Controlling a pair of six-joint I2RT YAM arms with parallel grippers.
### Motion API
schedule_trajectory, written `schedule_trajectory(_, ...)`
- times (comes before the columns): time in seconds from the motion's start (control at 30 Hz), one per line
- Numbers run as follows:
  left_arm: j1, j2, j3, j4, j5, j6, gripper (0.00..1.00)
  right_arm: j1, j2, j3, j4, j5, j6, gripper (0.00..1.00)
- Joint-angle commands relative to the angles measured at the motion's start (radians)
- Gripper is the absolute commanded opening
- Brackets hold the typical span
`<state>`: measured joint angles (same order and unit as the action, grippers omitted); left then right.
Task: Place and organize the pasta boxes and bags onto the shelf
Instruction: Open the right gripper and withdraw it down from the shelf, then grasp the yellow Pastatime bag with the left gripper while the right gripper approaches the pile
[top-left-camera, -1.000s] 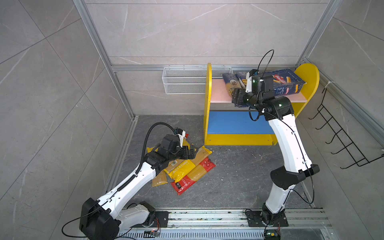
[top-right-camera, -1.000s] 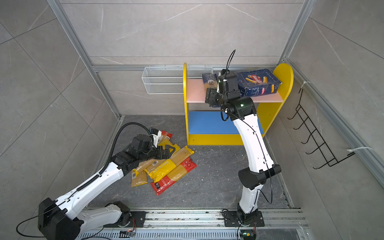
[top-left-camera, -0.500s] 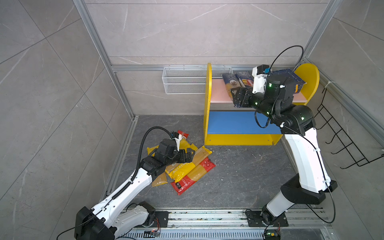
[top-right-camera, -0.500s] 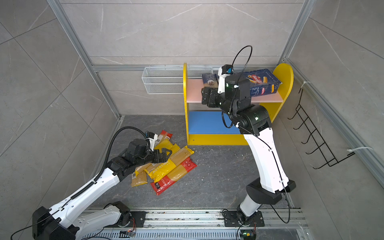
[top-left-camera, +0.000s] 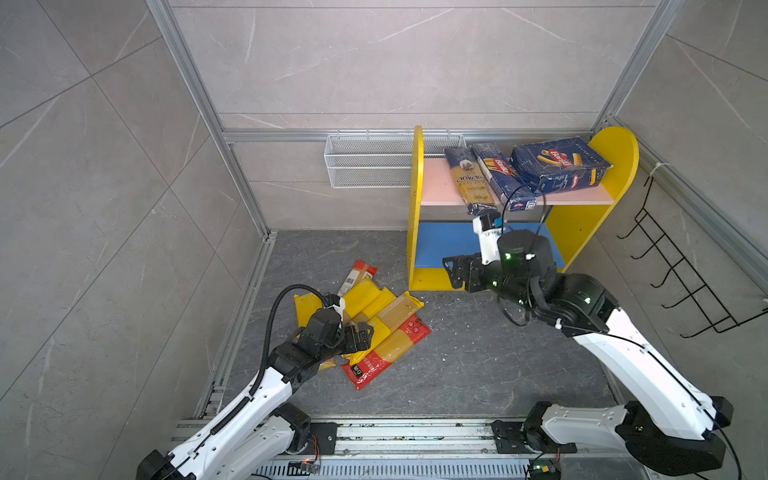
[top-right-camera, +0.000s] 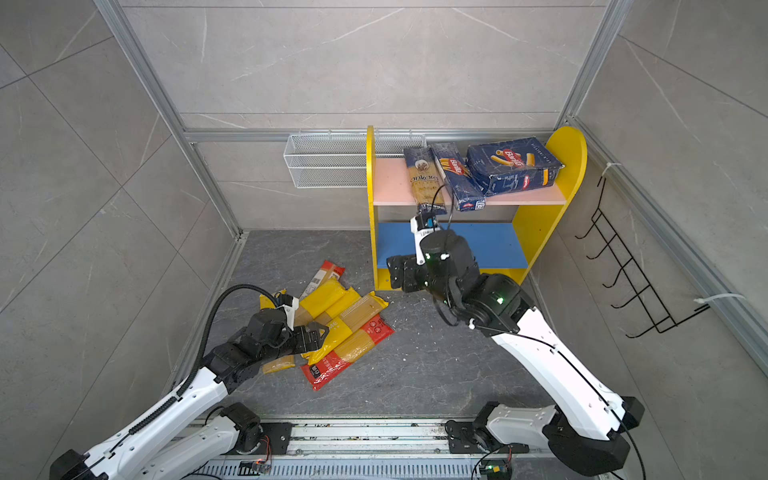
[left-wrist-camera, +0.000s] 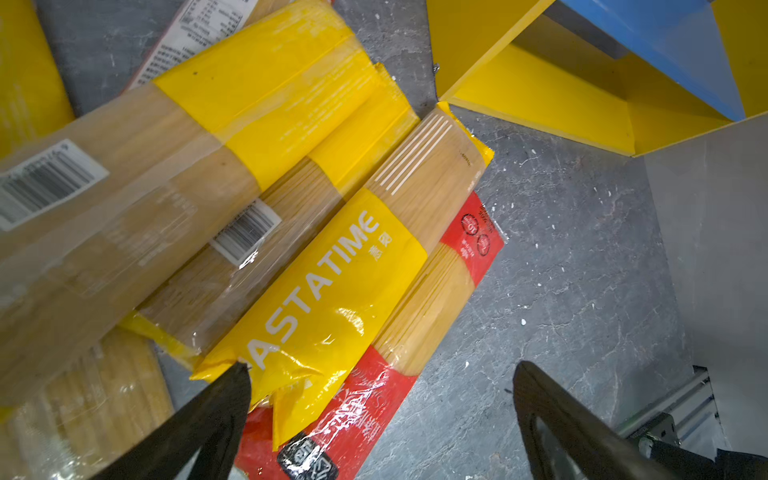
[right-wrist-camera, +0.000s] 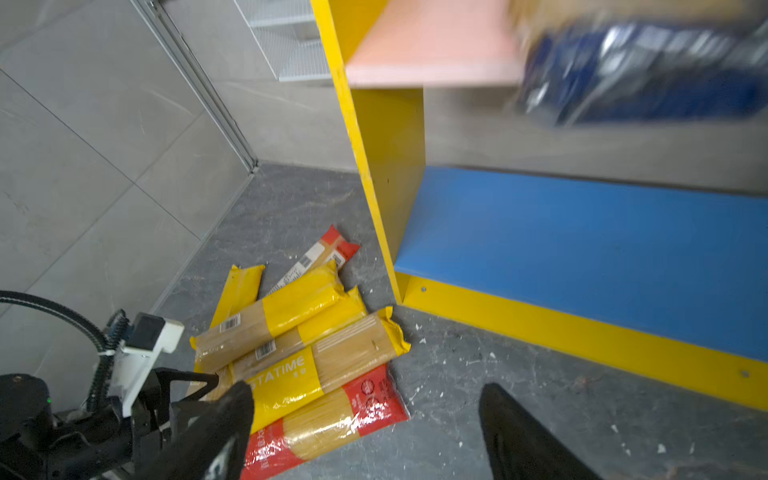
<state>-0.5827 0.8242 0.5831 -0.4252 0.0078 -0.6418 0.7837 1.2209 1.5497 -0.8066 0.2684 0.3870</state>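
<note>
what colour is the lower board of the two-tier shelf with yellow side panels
Plain blue. The lower board shows best in the right wrist view.

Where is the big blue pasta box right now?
In a top view the wide blue box lies on the pink board, right end, beside the narrow blue box.

Both arms share one look: left arm (top-left-camera: 264, 392) and right arm (top-left-camera: 631, 361) have white shells with chunky black joints, tiny green LEDs (top-left-camera: 508, 256) on the right. Ribbed black cable (top-left-camera: 271, 324) loops off the left, white camera blocks (top-left-camera: 484, 233) on wrists, black wedge fingers (left-wrist-camera: 203, 424).
</note>
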Motion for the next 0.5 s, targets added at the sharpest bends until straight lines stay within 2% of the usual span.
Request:
schedule_trajectory(0.0, 0.005, -0.004, -0.031, -0.015, -0.047, -0.049, 1.0, 0.017, -0.058, -0.159, 0.081, -0.022, 0.105, 0.87)
schedule_trajectory(0.17, 0.004, 0.039, -0.072, 0.023, -0.053, -0.06, 0.98, 0.022, -0.088, -0.371, 0.168, -0.102, 0.167, 0.87)
schedule_trajectory(0.4, 0.004, 0.184, -0.08, 0.129, -0.045, -0.053, 0.98, 0.021, -0.101, -0.47, 0.203, -0.132, 0.173, 0.87)
schedule_trajectory(0.47, 0.003, 0.247, -0.086, 0.181, -0.019, -0.067, 0.93, 0.022, -0.109, -0.489, 0.208, -0.135, 0.173, 0.87)
